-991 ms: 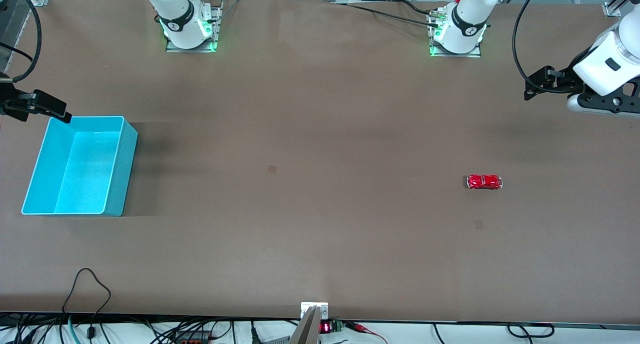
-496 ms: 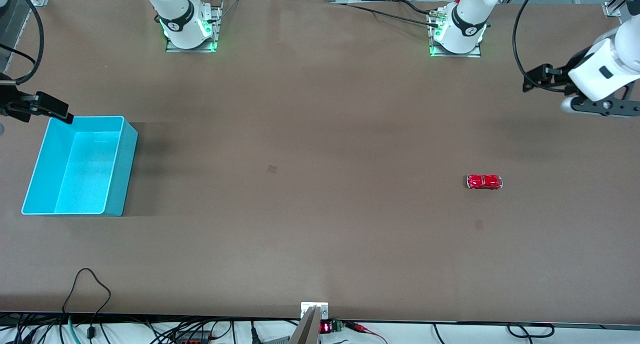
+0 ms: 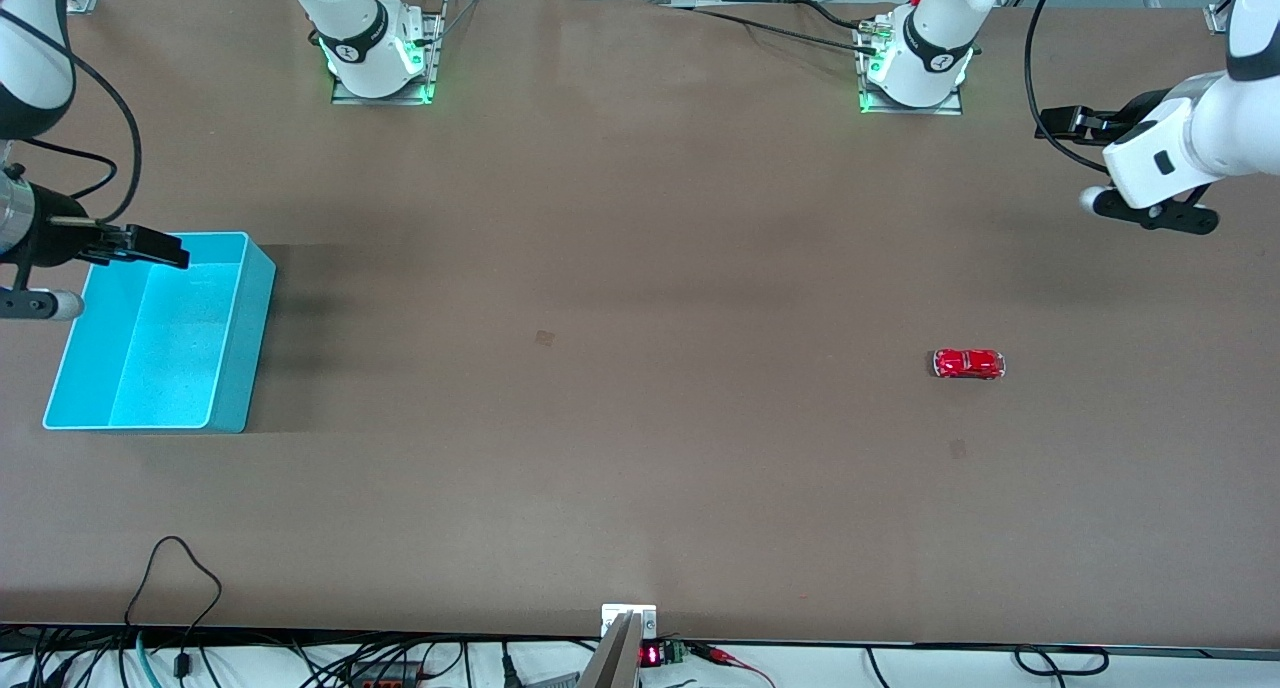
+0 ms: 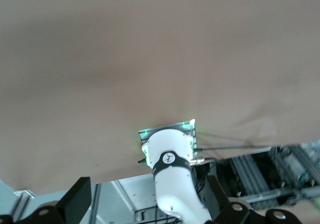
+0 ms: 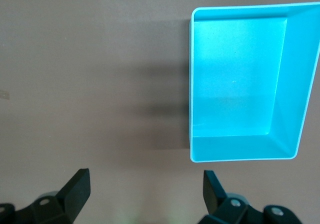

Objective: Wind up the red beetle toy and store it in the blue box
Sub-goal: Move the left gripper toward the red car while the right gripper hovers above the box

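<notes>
The red beetle toy [image 3: 968, 364] sits alone on the brown table toward the left arm's end. The blue box [image 3: 255, 338] stands open and empty toward the right arm's end; the right wrist view shows its wall [image 5: 289, 84]. My left gripper [image 3: 1048, 124] hangs open and empty in the air over the table's edge, well apart from the toy; its wrist view [image 4: 147, 199] shows no toy. My right gripper [image 3: 178, 259] is open and empty over the box's farther rim, and its wrist view [image 5: 145, 186] looks down beside the box.
The two arm bases [image 3: 378, 53] [image 3: 915, 63] stand along the table's farther edge; the left wrist view shows the left arm's base [image 4: 170, 156]. Cables [image 3: 175, 568] lie along the nearer edge. A wide stretch of brown table [image 3: 600, 368] separates box and toy.
My left gripper has sunk a little and swung toward its base. My right gripper has turned and moved in over the box's farther rim. Toy and box have not moved.
</notes>
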Controlling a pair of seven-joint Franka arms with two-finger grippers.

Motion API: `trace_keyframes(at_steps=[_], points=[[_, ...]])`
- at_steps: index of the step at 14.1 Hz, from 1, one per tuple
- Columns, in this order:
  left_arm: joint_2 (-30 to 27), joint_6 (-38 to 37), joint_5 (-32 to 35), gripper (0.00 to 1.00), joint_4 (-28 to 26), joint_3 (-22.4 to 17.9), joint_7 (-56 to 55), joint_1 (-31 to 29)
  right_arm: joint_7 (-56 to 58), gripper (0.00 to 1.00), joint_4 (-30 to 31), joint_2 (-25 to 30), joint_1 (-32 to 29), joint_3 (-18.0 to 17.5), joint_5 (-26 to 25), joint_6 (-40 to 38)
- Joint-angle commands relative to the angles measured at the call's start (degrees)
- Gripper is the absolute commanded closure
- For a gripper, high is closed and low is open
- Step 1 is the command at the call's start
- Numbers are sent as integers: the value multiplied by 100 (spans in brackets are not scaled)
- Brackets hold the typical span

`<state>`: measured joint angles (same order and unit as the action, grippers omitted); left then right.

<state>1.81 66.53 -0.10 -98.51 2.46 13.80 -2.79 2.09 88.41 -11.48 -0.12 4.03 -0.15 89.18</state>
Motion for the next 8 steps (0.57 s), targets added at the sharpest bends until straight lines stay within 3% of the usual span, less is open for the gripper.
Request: trace_keyframes(at_steps=[1,4,8], points=[[-76,558,97,0,-596,26,1060,-187,-42,0,-44,50,39,2,-73,-164],[-41,2514,343,0,-1421,26,3080,-328,-86,0,-35,6,39,2,-73,-296],[107,5206,642,0,-2654,35,4120,-328,2,0,-44,-21,39,10,-73,-384]])
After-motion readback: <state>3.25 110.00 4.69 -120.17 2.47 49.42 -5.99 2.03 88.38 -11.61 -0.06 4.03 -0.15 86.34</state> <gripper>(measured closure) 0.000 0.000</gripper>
